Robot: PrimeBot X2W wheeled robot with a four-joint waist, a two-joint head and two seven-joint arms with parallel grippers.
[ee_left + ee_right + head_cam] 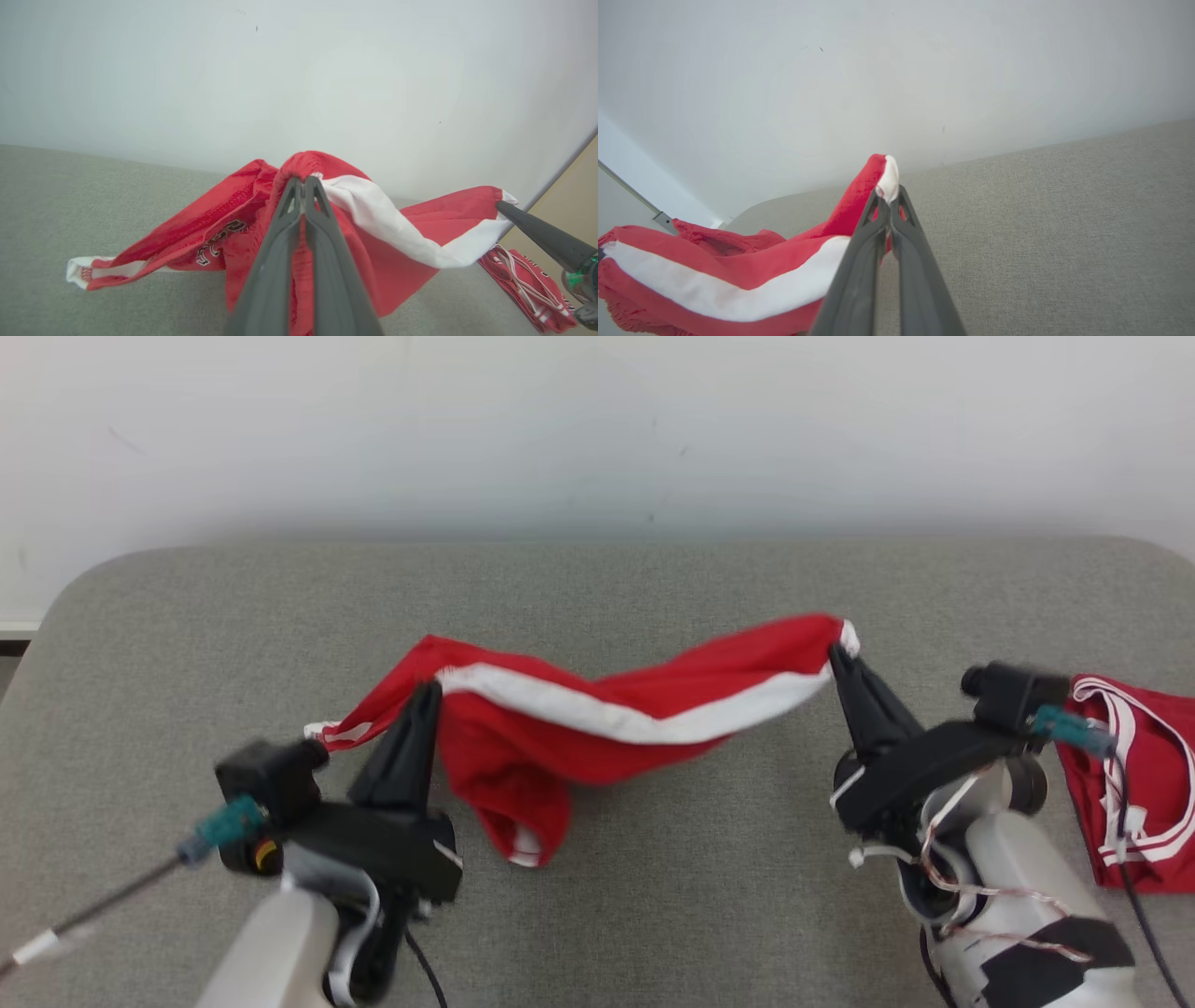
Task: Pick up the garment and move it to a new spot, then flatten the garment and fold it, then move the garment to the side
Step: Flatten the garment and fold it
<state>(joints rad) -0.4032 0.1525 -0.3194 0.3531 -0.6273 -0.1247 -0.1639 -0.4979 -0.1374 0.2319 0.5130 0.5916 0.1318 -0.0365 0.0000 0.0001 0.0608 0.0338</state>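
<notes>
We hold the red garment [597,714] stretched between our two grippers above the grey padded surface [672,896]. Our left gripper [428,691] pinches it near its left end, where a fold hangs down and a white-edged corner trails off to the left. Our right gripper [834,655] is clamped on its right end, beside the white hem. A white stripe sags between the two grips. A second red and white garment [1144,775] lies at the right edge, partly behind our right wrist.
</notes>
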